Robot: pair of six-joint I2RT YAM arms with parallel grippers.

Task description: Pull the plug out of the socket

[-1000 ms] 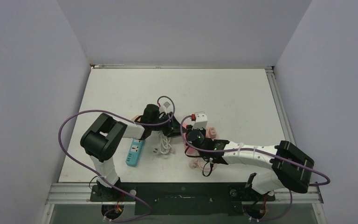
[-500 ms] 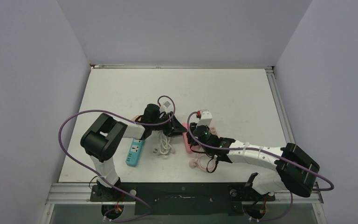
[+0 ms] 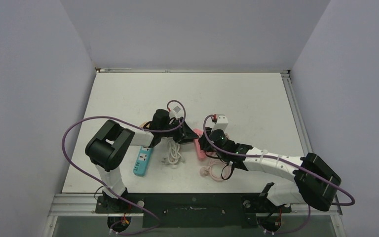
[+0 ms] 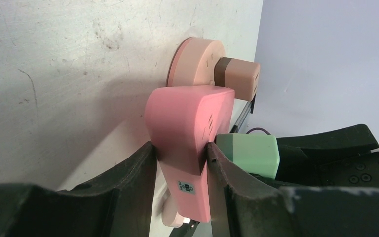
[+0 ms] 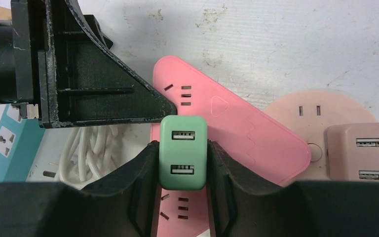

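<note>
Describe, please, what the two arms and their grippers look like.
The left arm and right arm have white links with boxy black joint housings, and a purple cable runs along each. The left gripper and right gripper have matte black, wedge-shaped fingers, scuffed pale at the edges.

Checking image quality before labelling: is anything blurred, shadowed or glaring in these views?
Left wrist: pink socket strip sharp, casting a soft shadow on the table. Right wrist: green plug crisp, evenly lit, no glare. Top external: even light, no blur, objects small.
</note>
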